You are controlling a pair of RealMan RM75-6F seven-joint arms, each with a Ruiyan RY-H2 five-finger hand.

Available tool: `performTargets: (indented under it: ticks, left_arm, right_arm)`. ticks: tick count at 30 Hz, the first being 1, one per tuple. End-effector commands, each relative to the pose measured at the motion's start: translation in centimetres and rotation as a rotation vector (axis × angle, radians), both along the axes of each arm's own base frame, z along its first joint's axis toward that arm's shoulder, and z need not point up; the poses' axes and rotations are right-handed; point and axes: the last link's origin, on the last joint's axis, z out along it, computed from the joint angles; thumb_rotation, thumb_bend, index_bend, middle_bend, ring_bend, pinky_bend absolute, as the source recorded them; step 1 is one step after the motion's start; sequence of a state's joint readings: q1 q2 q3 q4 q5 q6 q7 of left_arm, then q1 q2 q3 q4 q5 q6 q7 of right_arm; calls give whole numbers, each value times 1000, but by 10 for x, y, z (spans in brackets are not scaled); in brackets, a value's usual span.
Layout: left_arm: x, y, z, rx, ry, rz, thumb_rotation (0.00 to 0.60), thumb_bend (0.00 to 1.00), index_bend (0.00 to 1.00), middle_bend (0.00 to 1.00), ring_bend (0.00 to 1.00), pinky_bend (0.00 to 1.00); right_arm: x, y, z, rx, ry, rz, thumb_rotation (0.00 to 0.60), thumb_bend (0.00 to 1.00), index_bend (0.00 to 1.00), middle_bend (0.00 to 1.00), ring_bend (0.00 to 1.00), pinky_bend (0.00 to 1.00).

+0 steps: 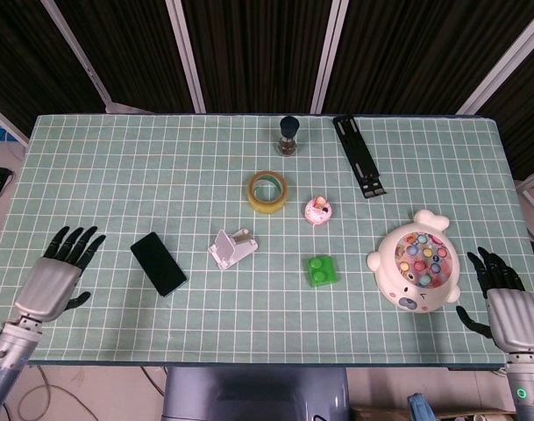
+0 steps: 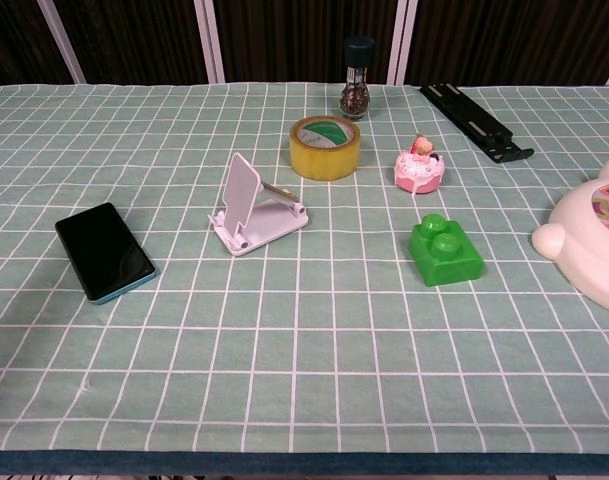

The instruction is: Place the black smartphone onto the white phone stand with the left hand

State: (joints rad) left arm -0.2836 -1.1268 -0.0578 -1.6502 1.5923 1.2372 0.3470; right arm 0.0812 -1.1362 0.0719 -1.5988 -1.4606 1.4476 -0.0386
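The black smartphone (image 1: 158, 263) (image 2: 103, 251) lies flat on the green checked cloth, left of centre. The white phone stand (image 1: 231, 248) (image 2: 252, 207) stands a short way to its right, with nothing on it. My left hand (image 1: 54, 275) hovers over the table's left part, left of the phone and apart from it, fingers spread and holding nothing. My right hand (image 1: 507, 305) hovers by the front right edge, fingers apart, holding nothing. Neither hand shows in the chest view.
A yellow tape roll (image 1: 268, 190), a pepper grinder (image 1: 288, 135), a black bracket (image 1: 359, 155), a small pink cake toy (image 1: 318, 210), a green brick (image 1: 320, 270) and a white animal-shaped toy (image 1: 419, 270) lie on the middle and right of the cloth.
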Motion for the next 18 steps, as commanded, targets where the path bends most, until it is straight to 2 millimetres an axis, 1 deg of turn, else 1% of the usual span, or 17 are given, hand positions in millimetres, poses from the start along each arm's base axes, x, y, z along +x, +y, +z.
performTargets:
  ticks: [1,5,8,11,18]
  left_arm:
    - [19,31,-5,-55,120,-53,600,106,19,7,0,0]
    - [30,48,-17,-100,176,-74,600,123,89,103,0,0]
    - [34,58,-27,-125,208,-77,600,125,126,143,0,0]
    - [37,66,-35,-144,238,-78,600,126,173,161,0,0]
    - [40,76,-52,-192,295,-67,600,128,197,179,0,0]
  right_arm:
    - [0,0,0,-1,0,-1,600,362,61,0,0,151]
    - [1,-1,0,0,0,-5,600,362,61,0,0,151]
    - [1,-1,0,0,1,-7,600,362,61,0,0,151]
    - [1,-1,0,0,-1,-8,600,361,61,0,0,151]
    - [1,-2,0,-1,-3,-10,600,362,61,0,0,151]
